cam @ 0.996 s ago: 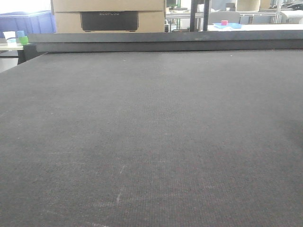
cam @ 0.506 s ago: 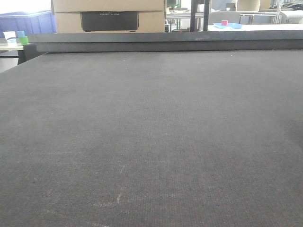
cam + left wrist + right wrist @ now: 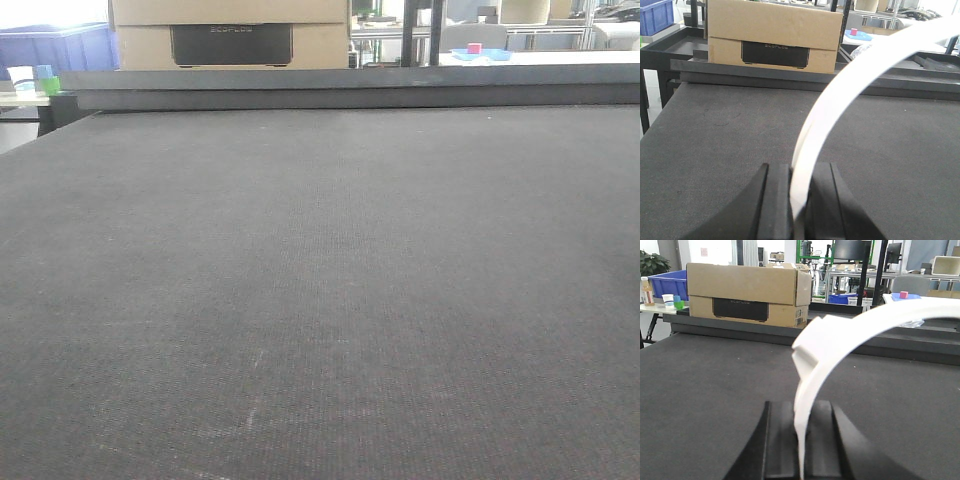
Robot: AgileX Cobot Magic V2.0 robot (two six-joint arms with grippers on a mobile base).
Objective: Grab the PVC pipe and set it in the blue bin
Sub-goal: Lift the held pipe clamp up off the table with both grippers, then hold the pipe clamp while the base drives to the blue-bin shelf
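Where the table's far edge meets the room: one blue bin [image 3: 60,48], standing on a separate stand to the far left behind the table; contents hidden by its wall.
Cardboard box [image 3: 230,35]: closed, with a dark label panel on its near face, set on the raised ledge along the far edge.
Blue tray [image 3: 480,55]: shallow, on a white bench farther back to the right, holding one pink cube [image 3: 474,47].
Cups [image 3: 22,78]: a white one and a green one, on a small side table at far left, near the bin.

Table [image 3: 320,300]: wide, covered in dark grey woven matting with faint pale scuffs toward the near edge. Room: workshop with racks, benches and monitors behind.

Left gripper [image 3: 799,175]: level, facing the box; both black fingers [image 3: 775,200] pressed against a white curved strip [image 3: 842,90] that rises from between them and arcs up and to the right, clear of the matting.
Right gripper [image 3: 801,410]: same level pose; fingers clamped on the PVC pipe [image 3: 855,325], which arcs up and right above the table and carries a squared block on its outer bend.
Cannot tell whether strip and pipe are one piece.
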